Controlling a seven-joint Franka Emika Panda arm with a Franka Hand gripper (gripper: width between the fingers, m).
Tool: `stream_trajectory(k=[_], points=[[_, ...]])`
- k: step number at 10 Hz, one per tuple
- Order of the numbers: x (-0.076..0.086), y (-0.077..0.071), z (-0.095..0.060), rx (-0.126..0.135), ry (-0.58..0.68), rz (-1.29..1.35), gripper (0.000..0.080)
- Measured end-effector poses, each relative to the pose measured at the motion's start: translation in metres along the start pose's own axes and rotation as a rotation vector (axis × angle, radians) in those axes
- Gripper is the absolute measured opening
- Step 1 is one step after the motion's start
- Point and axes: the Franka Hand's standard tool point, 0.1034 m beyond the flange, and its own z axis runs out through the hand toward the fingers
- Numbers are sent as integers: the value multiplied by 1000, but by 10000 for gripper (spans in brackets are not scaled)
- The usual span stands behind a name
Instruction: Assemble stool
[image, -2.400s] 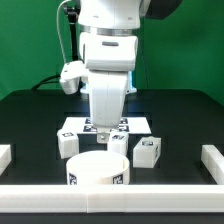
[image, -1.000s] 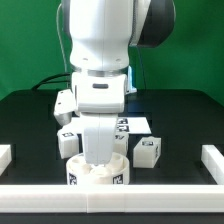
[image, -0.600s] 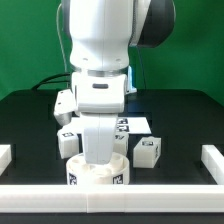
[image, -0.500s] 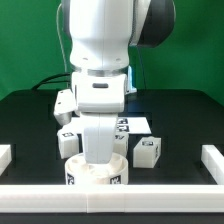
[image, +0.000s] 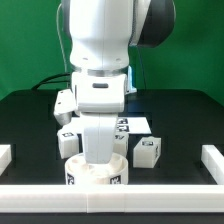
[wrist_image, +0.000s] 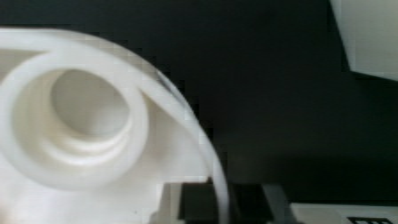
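White plastic seat (image: 98, 172) lies at six o'clock on the black table (image: 180, 120), with one leg block (image: 66, 142) near it at ten o'clock and a second leg block (image: 147, 150) at two. The gripper (wrist_image: 226, 200) straddles the seat's rim wall and appears to be pinched onto it. Risk: the grip is thin and off-centre, so on lifting the disc may tilt, slip or clip a leg.
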Motion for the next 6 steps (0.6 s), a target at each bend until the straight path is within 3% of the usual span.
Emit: stream_trajectory(k=[2,4,6], points=[[7,5,-4,-4,-1,-13,31],[30,19,-11,-20,6,-48,31],[49,21,-14,-24,11,-24,31]])
